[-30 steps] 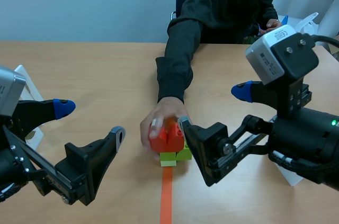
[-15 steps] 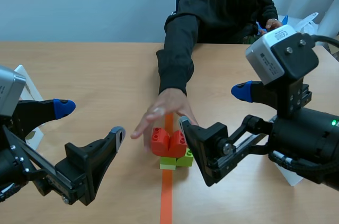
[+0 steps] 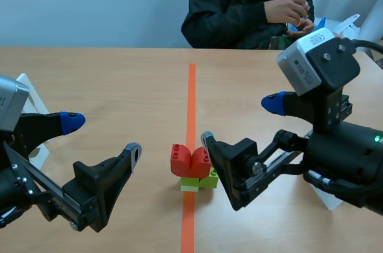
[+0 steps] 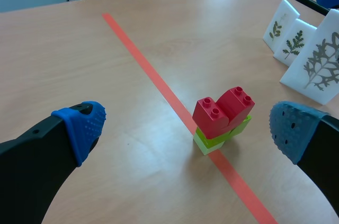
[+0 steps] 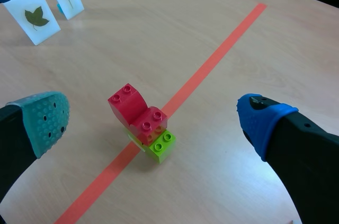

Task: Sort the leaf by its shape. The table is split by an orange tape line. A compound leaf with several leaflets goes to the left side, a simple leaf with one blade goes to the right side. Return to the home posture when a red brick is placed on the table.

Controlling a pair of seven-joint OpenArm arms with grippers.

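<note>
The red plastic studded brick [image 3: 190, 160], in fact two rounded red pieces stacked on a lime-green brick [image 3: 200, 181], stands upright on the orange tape line [image 3: 191, 94] in the middle of the wooden table [image 3: 119, 79]. It sits between the two arms and neither touches it. The left gripper [image 3: 103, 136] hangs low on its own side with its fingers spread wide and nothing between them. The right gripper [image 3: 240, 121] mirrors it on the other side, equally wide and equally empty. The person [image 3: 239, 8] across the table has both hands drawn in at the chest, off the tabletop. With the brick down, the sorting part reads as called off, and what is left is the return to the home posture. Whether the arms' low, forward stance already is that posture cannot be told. No leaf lies out between the grippers waiting for a side. A group of white cards with feathery, much-divided leaves [image 4: 296, 44] stands by the right arm, and a white card with a single-bladed leaf [image 5: 36, 16] stands by the left arm. These look like stock rather than sorted results, since as results they would be on the wrong sides, but that is only a guess.
</note>
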